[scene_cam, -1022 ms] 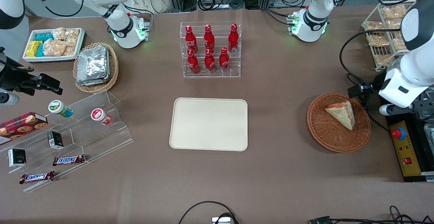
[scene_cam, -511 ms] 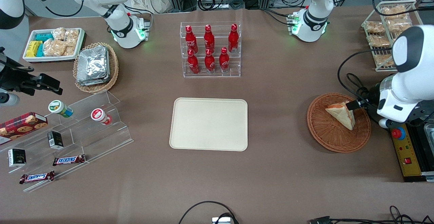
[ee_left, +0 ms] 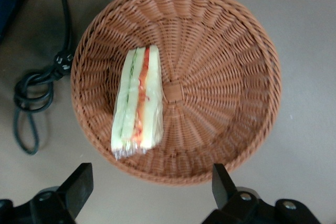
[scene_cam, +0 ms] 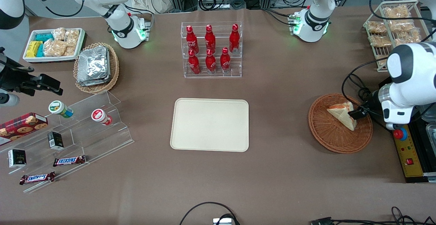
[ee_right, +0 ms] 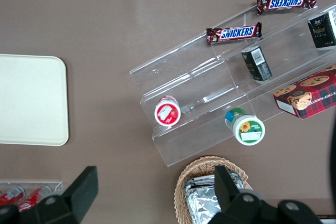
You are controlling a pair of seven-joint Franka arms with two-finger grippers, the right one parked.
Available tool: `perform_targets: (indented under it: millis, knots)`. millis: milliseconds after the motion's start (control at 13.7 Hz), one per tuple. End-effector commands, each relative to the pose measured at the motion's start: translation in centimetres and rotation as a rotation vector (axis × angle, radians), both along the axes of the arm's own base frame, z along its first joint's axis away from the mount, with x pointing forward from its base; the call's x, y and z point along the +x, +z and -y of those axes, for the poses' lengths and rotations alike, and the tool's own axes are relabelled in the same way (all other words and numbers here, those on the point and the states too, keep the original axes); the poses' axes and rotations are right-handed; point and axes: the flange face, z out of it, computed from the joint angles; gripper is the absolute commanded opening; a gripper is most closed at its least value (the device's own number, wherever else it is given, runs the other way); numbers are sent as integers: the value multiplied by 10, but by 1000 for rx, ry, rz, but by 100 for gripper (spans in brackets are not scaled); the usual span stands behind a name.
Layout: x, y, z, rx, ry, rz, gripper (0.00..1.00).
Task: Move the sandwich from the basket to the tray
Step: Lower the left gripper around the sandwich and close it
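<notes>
One three-cornered sandwich [scene_cam: 342, 114] of pale toasted bread, wrapped in clear film, lies in one round reddish-brown woven basket [scene_cam: 328, 136] toward the working arm's end of the brown desk [scene_cam: 279, 170]. The wrist view shows its cut edge facing up, with red, orange and green stripes. In the front view its long side slants, and its sharp tip points toward the front camera. One flat cream tray [scene_cam: 209, 124] with round corners sits in the middle of the desk, well apart from the basket, with nothing on it. Six red bottles [scene_cam: 210, 49] stand in a clear rack farther from the camera than the tray. Two chocolate bars [scene_cam: 69, 160] lie on a clear stepped shelf. The black end effector [ee_left: 152, 187] hangs above the basket's rim, well above the sandwich, its two fingers [ee_left: 79, 186] spread wide and holding nothing.
</notes>
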Motion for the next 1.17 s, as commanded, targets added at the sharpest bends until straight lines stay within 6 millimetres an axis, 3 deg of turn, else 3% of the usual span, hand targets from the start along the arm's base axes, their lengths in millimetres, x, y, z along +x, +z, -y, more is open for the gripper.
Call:
perform_targets:
  millis: [0, 365, 584, 730, 1095]
  knots:
    - [-18, -25, -20, 8, 67, 50, 100]
    - [-29, -70, -29, -5, 111, 64, 100]
    - [-33, -86, -30, -13, 126, 37, 100]
    - [-40, -97, -42, -16, 151, 30, 100]
    - [-40, -126, -40, -49, 182, 19, 100]
